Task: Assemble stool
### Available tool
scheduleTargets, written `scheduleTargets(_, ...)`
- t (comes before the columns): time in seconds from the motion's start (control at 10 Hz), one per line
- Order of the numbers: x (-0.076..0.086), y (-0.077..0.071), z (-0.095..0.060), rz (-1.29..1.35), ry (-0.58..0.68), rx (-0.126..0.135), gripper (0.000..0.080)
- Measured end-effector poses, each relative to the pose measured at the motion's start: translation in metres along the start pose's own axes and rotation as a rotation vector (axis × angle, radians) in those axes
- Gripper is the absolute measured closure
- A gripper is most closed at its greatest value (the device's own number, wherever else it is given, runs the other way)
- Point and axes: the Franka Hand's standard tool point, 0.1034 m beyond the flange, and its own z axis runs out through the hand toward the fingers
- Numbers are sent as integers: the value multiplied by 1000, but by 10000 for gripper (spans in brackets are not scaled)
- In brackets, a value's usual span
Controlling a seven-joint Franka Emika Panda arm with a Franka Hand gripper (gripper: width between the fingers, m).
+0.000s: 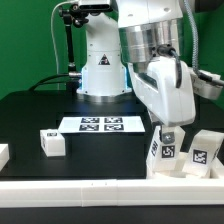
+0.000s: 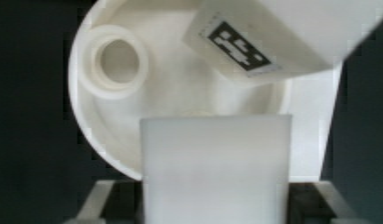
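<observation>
The gripper [image 1: 168, 133] pinches a blocky white leg [image 2: 214, 165] just above the round seat [image 2: 117, 115], a smooth plastic disc with a socket hole, at the exterior view's right. A second leg [image 2: 259, 45], tagged, crowds the seat's edge. A third leg [image 1: 52, 143] sits apart, near the marker board [image 1: 100, 124].

exterior: faces arm [image 1: 150, 60] across table [image 1: 40, 110] | wrist: close over seat [image 2: 152, 100] | shared: leg [image 2: 214, 170]

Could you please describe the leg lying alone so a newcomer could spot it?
Find the marker board mid-table. To the exterior view's left of it, nearer the front rail, lies the leg, a small white block showing two tags. Unlike the parts under the gripper at the exterior view's right, it lies alone.
</observation>
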Motion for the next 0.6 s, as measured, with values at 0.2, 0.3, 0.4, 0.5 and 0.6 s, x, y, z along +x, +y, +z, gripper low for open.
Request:
scheduleTargets(0.2,0,0,0,116,-5,2,459)
scheduleTargets(0.3,-1,-1,0,156,-11,3,459)
scheduleTargets(0.4,-1,-1,0,211,-18,4,459)
scheduleTargets(0.5,-2,-1,0,236,-21,4,459)
scheduleTargets(0.6,-3,-1,0,259,-23,4,459)
